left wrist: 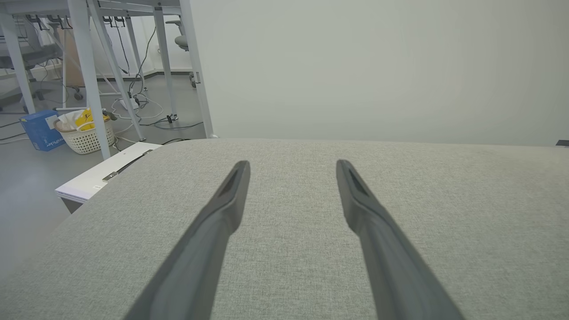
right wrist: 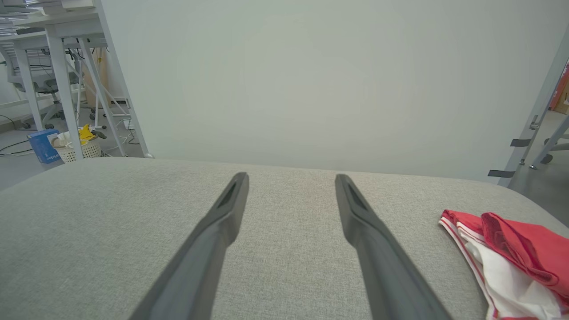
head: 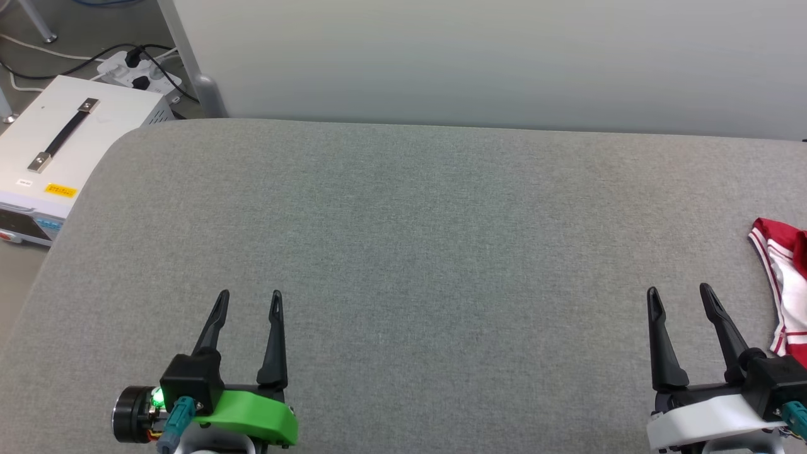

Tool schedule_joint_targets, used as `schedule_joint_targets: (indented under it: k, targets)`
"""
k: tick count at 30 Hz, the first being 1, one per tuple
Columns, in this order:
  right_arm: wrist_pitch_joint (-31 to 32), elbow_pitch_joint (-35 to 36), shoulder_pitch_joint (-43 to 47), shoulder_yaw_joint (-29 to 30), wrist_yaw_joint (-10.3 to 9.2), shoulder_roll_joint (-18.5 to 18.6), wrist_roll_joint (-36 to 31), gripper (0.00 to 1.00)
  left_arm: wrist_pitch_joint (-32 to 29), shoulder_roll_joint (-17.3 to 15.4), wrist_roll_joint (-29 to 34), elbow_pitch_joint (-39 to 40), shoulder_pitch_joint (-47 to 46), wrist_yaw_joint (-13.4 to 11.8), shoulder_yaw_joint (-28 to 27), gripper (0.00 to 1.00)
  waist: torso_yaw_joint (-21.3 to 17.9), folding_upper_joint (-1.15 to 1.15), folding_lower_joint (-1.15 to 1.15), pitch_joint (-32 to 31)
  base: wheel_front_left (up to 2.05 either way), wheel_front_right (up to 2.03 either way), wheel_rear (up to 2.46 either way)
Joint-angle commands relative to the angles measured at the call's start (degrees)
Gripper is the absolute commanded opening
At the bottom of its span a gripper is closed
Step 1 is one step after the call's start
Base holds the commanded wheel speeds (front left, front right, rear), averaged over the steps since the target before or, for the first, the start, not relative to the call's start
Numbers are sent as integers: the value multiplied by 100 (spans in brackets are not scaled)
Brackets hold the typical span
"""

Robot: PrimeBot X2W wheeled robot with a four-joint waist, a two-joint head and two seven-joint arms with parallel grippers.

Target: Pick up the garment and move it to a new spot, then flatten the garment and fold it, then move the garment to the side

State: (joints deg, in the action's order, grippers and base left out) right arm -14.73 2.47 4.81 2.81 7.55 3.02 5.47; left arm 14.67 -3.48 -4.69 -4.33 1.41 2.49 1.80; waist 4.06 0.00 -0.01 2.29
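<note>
The garment [head: 785,277], red with white panels and striped trim, lies loosely folded at the far right edge of the grey cloth table [head: 416,252]. In the right wrist view the garment [right wrist: 511,258] sits just right of my fingers. My right gripper [head: 679,293] hovers open and empty a short way left of it; its dark fingers [right wrist: 222,226] spread wide over bare cloth. My left gripper [head: 249,296] stands open and empty at the lower left, far from the garment, its fingers [left wrist: 224,204] apart above the table.
A pale wall panel [head: 479,57] runs along the table's far edge. Off the table's left corner stands a white box with a black handle [head: 63,145] and a power strip with cables [head: 139,69]. White desk legs and a basket [left wrist: 86,133] stand on the floor beyond.
</note>
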Motion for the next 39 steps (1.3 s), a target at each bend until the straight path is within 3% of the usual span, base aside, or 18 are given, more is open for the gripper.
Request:
schedule_joint_targets:
  k: [1, 17, 18, 39]
  targets:
    - [-27, 64, 87, -17, -6, -10, -5, 100, 33, 35, -27, -7, 94, 47, 13, 100, 8, 0, 1, -18, 0, 0, 0]
    - [-27, 50, 347, -12, -6, -13, 110, 100, 33, 51, -38, -113, 192, 111, 44, 100, 29, 0, 1, -138, 0, 0, 0]
    - [3, 61, 251, -14, 0, -6, 69, 0, -5, 17, -32, -93, 96, 82, 34, 0, 29, 0, 1, -138, 0, 0, 0]
    - [208, 19, 148, -50, -1, -6, -16, 0, -213, 20, 37, -14, 60, 36, 1, 0, -32, 0, 1, -152, 0, 0, 0]
